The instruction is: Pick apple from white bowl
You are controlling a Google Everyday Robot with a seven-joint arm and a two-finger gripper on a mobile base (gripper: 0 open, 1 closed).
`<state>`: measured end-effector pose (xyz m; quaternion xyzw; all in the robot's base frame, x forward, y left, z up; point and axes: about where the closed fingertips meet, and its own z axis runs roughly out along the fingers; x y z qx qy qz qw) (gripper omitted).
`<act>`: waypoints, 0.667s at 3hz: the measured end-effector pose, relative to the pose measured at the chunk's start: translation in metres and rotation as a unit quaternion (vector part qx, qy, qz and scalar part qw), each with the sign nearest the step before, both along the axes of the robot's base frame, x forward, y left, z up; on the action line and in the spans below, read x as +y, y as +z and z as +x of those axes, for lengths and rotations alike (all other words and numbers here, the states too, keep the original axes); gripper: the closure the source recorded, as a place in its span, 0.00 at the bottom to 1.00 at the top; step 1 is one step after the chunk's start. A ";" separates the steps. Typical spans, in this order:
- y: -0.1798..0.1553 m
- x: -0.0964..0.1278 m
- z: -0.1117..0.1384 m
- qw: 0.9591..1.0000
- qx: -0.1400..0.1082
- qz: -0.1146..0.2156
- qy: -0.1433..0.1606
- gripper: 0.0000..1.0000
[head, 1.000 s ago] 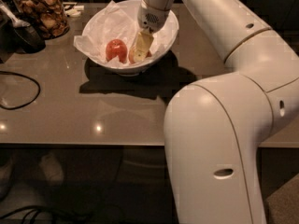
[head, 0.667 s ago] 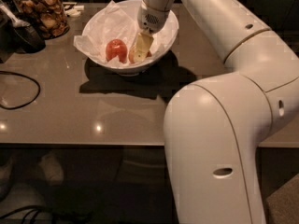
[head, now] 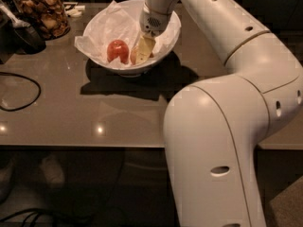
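The tool [head: 143, 50] was down inside the white bowl [head: 173, 34], its pale yellowish tip angled down and to the left over the right half of the hollow. Whether it was open, closed or gripping anything could not be told, since the tip read as one flat pale shape.

Against the tip's left edge sat the apple [head: 133, 56]. Only a small orange-yellow part of it showed, with the rest hidden behind the tool. It seemed to touch the tool, though the dim light left that uncertain. Just beside it on the left lay a deep red apple [head: 117, 51], in plain view. Both fruits rested on the crumpled white paper [head: 102, 30] that lined the bowl and stood up past its left and rear rim.

Above the tool, a round white wrist joined the white arm [head: 227, 32]. The arm ran back to the right and down into a large rounded housing that filled the lower right foreground.

The bowl stood toward the rear of a dark, glossy bench [head: 71, 117] and cast a shadow forward and to the right. Near the bench's rear left corner stood a glass jar [head: 42, 13] filled with brown pieces, apart from the bowl. A dark object [head: 23, 34] lay beside the jar at the left edge. A black cable [head: 29, 96] curved across the left side of the bench, well apart from the bowl.
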<state>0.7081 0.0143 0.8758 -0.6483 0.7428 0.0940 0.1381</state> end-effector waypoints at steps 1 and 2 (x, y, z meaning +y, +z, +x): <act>-0.005 0.002 0.002 1.000 0.004 0.000 0.003 0.31; -0.012 0.006 0.004 1.000 0.007 -0.001 0.010 0.23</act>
